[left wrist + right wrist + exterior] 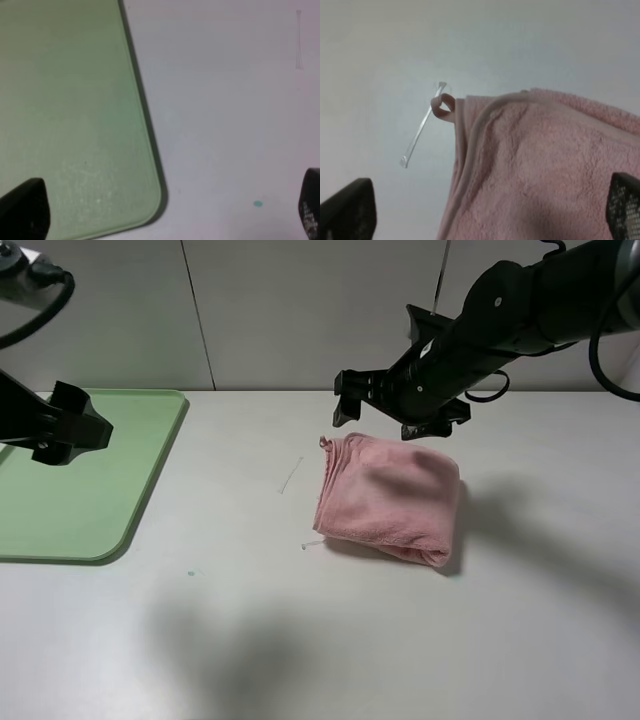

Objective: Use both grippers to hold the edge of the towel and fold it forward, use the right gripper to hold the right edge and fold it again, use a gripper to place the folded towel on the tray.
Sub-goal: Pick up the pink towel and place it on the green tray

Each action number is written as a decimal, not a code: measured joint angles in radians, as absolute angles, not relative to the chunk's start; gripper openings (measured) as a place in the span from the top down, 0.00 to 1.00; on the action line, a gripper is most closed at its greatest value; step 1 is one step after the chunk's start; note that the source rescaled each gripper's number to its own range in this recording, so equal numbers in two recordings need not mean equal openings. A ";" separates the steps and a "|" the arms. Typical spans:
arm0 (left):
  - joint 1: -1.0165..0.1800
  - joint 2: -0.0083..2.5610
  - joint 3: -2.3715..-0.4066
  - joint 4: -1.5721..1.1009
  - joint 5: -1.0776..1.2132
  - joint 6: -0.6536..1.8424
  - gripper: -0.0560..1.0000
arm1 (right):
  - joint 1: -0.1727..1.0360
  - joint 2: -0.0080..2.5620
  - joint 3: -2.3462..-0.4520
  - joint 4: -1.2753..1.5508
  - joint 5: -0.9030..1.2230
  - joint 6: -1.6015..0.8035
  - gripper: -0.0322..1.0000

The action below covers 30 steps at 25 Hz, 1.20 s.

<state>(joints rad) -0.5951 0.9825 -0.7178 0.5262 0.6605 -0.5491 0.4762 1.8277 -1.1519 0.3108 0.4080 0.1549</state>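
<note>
The pink towel [390, 498] lies folded into a thick bundle on the white table, right of the middle. Its hem edge [470, 145] and a small loop at one corner [442, 107] show close up in the right wrist view. My right gripper [388, 418] hovers over the towel's far edge, open, with nothing between its fingers; in its own view the gripper [485, 210] straddles the towel [545, 165]. The pale-green tray [120, 470] sits at the left with nothing on it. My left gripper [75, 428] hangs open above it, and in the left wrist view the gripper [167, 210] spans the tray's corner [150, 200].
A thin clear plastic strand [290, 475] lies on the table just left of the towel, also seen beside the loop as a strand [420, 135]. A tiny teal speck [190, 571] marks the table near the tray's front corner. A pale panelled wall runs behind the table.
</note>
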 joint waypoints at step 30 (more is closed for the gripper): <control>-0.595 0.982 -0.718 0.526 0.660 -0.549 0.00 | 0.458 1.391 -0.782 0.140 0.149 -0.068 0.00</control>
